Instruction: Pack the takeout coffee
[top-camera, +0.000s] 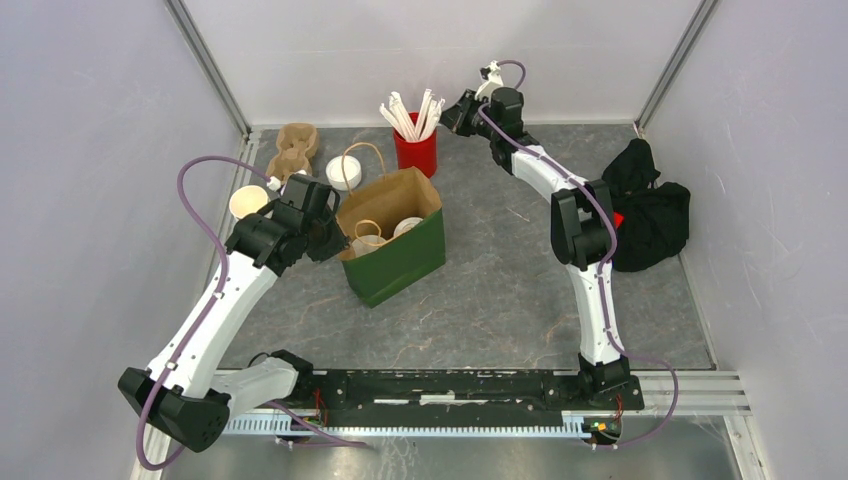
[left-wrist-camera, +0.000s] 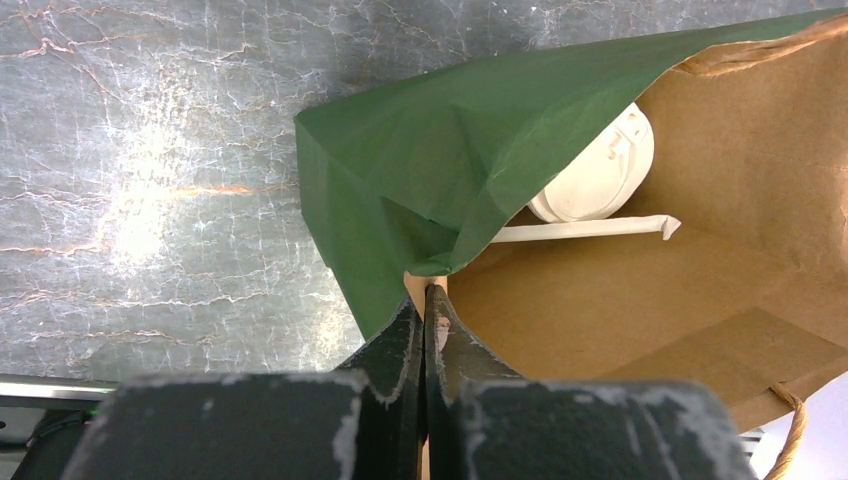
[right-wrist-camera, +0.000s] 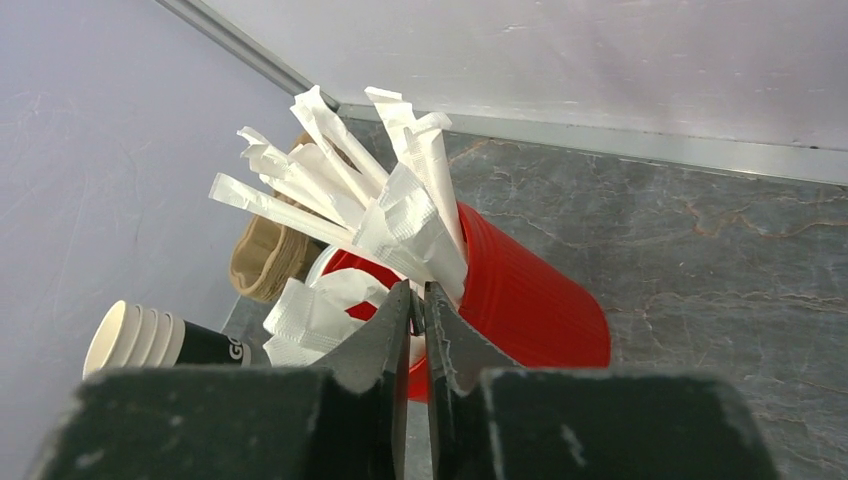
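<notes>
**Tabletop (top-camera: 500, 290), gen. condition:** grey, marbled. Green paper bag (top-camera: 392, 245) stands upright left of centre, mouth open, brown inside.

**Task items:** two takeout cups (top-camera: 408, 227), both inside the bag. Only their white sip lids show from above, side by side. Left wrist cam shows one lid (left-wrist-camera: 597, 170) low in the bag, with a wrapped straw (left-wrist-camera: 585, 230) lying just beside it on the near side.

**Left hand (left-wrist-camera: 427, 300):** at the bag's left rim. Fingers together, clamped on the rim edge where the green outside folds over to the brown inside. The green wall is creased and pulled at that spot.

**Right hand (right-wrist-camera: 418, 295):** far centre, at the red holder (right-wrist-camera: 530, 300), which stands just beyond the bag. Fingers nearly together, only a slim gap btwn them. Tips sit in among the wrapped straws (right-wrist-camera: 400, 190) that fan out of the holder. Cannot tell whether a wrapper is pinched.

**Other items:**
- Stack of lidless cups (top-camera: 248, 200), far left, standing upright, cream insides showing.
- Stack of loose white lids (top-camera: 343, 170), btwn that stack and the holder.
- Brown pulp carrier (top-camera: 297, 145), far left corner.
- Black cloth (top-camera: 650, 205), bunched at the right edge, well apart from the bag.
</notes>
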